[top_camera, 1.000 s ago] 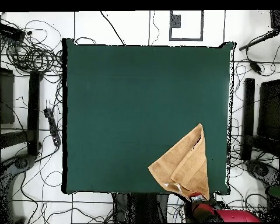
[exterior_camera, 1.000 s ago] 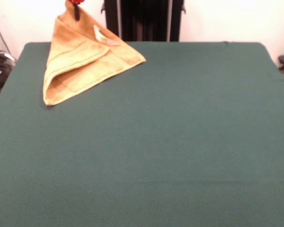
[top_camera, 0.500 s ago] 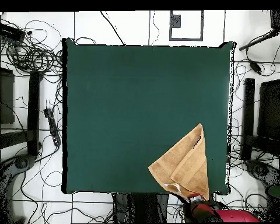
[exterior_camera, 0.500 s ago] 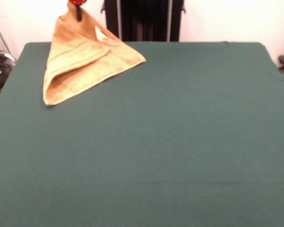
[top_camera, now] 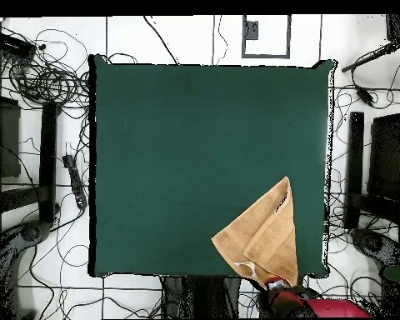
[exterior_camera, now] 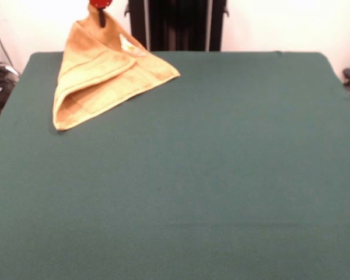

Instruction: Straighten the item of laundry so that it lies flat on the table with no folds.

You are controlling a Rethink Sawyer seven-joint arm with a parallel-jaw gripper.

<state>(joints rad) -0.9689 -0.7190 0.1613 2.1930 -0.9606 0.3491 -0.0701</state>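
The item of laundry (exterior_camera: 99, 76), an orange-tan towel, sits at the far left corner of the green table (exterior_camera: 221, 175). It is folded over itself and tented, with one corner pulled up off the cloth. My gripper (exterior_camera: 100, 13) is shut on that raised corner at the picture's top edge; only its red and black tip shows. A white label (exterior_camera: 127, 45) shows just below the peak. In the overhead view the item of laundry (top_camera: 262, 237) forms a triangle near the table's (top_camera: 195, 150) bottom right edge. There the gripper (top_camera: 277, 287) sits at the towel's lower tip.
A black pedestal (exterior_camera: 178, 23) stands behind the table's far edge, right of the towel. Cables and dark stands (top_camera: 45, 150) crowd the floor around the table in the overhead view.
The gripper has shifted slightly to the right in the front view, taking the towel's raised corner with it. The part lying on the table has barely moved.
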